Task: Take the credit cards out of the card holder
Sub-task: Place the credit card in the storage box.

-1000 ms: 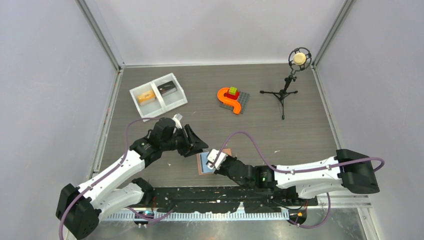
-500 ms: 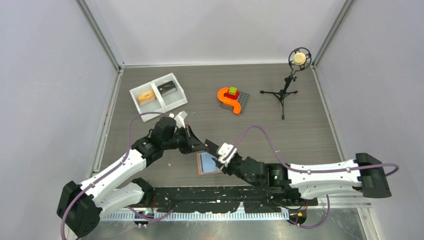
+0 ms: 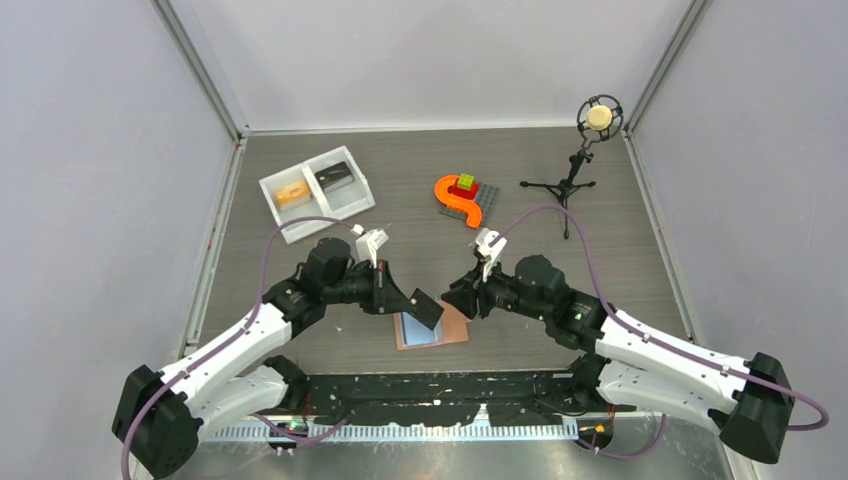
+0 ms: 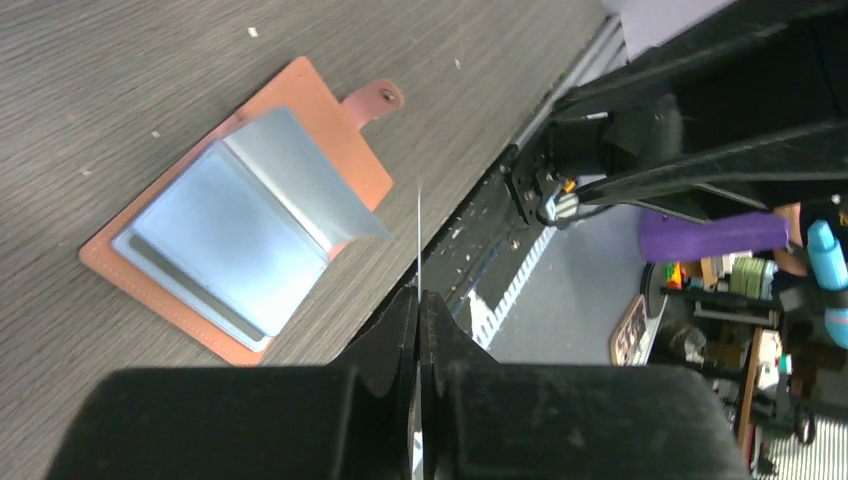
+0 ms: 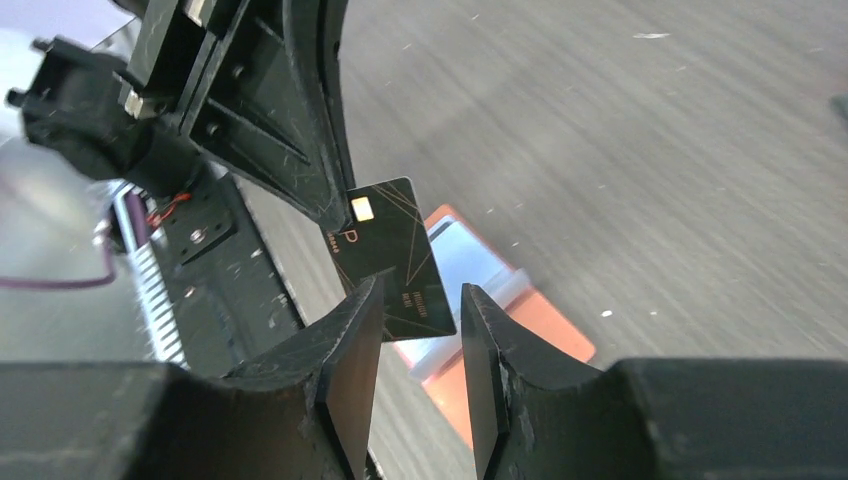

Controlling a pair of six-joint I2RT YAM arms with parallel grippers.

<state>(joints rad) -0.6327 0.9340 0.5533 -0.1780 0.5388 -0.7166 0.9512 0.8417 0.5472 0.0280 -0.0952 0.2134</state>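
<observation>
Grey wood-grain table (image 3: 600, 250) between pale walls, seen from above: the right hand (image 3: 455, 297), which a second ago was above the card holder (image 3: 452, 326), has lifted a little and shifted slightly to the right. The left hand (image 3: 408, 300) is clamped on a dark credit card (image 3: 428, 311), held in the air above the open holder, which lies flat by the table's near edge.

From the left wrist, the card shows edge-on as a thin line rising from the closed fingers (image 4: 395, 330). The holder lies below, blue pockets up.

From the right wrist, its own fingers (image 5: 350, 340) stand parted and empty, with the card beyond the gap.
</observation>
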